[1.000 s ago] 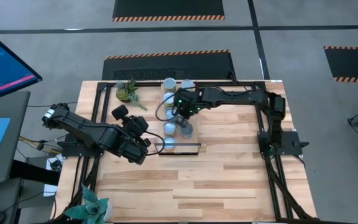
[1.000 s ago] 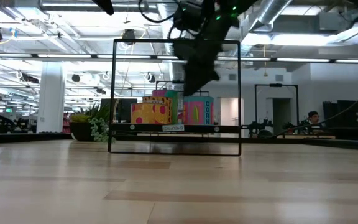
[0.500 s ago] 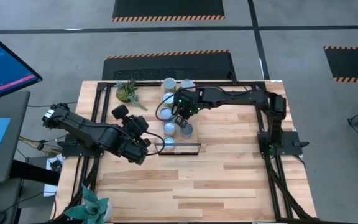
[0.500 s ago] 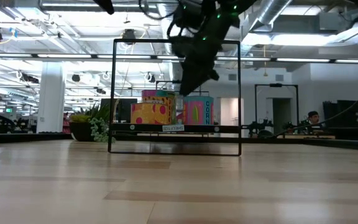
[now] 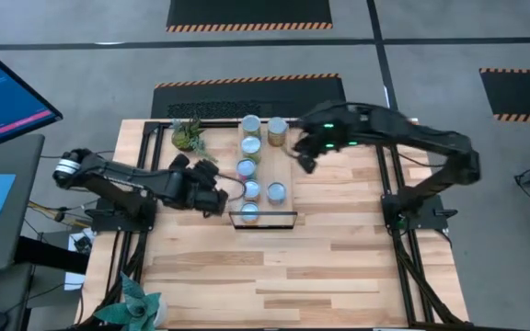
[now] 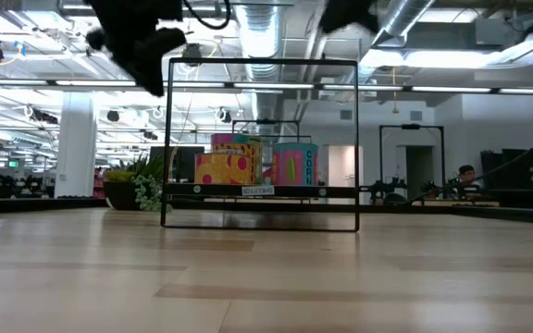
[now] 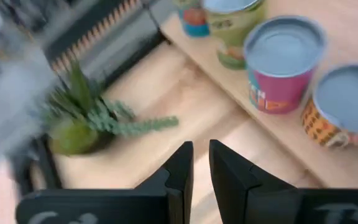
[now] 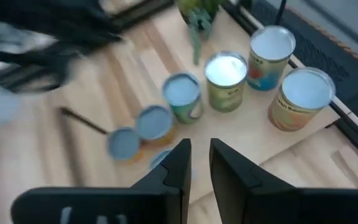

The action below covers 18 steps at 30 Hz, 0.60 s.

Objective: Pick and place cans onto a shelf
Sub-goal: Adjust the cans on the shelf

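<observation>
Both pincers nearly closed, empty, raised above the worktop (image 5: 339, 257).
Left pincer (image 7: 201, 163) near plant (image 7: 82, 118); right pincer (image 8: 199, 160) above cans (image 8: 225, 81) on shelf (image 5: 288, 179).

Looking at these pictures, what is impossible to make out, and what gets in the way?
- High view: the labels of the small silver-topped cans are too small to read.
- Low view: the dark left gripper is a blurred shape cut by the top edge; the cans sit partly hidden behind the black frame's bar.
- Left wrist view: the small green plant is smeared by motion.
- Right wrist view: the dark arm beyond the cans is a blur.
</observation>
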Each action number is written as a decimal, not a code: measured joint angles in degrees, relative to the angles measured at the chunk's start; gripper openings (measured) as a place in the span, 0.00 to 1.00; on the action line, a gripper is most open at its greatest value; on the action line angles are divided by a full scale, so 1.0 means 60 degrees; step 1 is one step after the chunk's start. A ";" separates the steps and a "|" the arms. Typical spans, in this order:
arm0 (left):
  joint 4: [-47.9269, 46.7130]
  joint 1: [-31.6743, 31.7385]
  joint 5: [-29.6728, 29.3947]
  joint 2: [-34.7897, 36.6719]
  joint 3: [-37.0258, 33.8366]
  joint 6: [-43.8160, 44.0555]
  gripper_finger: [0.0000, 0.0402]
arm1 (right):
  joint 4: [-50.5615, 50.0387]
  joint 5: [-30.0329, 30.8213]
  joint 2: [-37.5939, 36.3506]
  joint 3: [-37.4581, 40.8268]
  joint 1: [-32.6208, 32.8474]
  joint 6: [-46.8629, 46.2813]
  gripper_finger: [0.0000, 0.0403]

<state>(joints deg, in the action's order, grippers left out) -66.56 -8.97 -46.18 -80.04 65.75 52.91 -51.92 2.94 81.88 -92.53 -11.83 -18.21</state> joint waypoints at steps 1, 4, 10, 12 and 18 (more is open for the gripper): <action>0.0441 0.0295 0.0318 0.0170 -0.0244 -0.0017 0.11 | -0.0100 0.0002 -0.0329 -0.0002 0.0108 -0.0126 0.20; 0.1295 0.1155 0.0853 0.0555 -0.0798 0.0011 0.11 | -0.0437 0.0050 -0.1247 -0.0015 0.0373 -0.0460 0.20; 0.2934 0.3290 0.3185 0.0868 -0.1761 -0.0267 0.11 | -0.1140 0.1154 -0.2580 -0.0007 0.1214 -0.0783 0.20; 0.4100 0.3897 0.4270 0.0766 -0.2103 -0.0537 0.11 | -0.1462 0.1521 -0.2866 -0.0004 0.1494 -0.0965 0.20; 0.5432 0.4635 0.5137 0.0498 -0.2538 -0.0356 0.11 | -0.2119 0.2250 -0.3536 0.0000 0.2327 -0.1470 0.20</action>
<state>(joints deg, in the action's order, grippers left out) -33.96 18.84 -15.35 -77.06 50.52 50.77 -64.64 16.44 60.66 -92.53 2.13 -27.04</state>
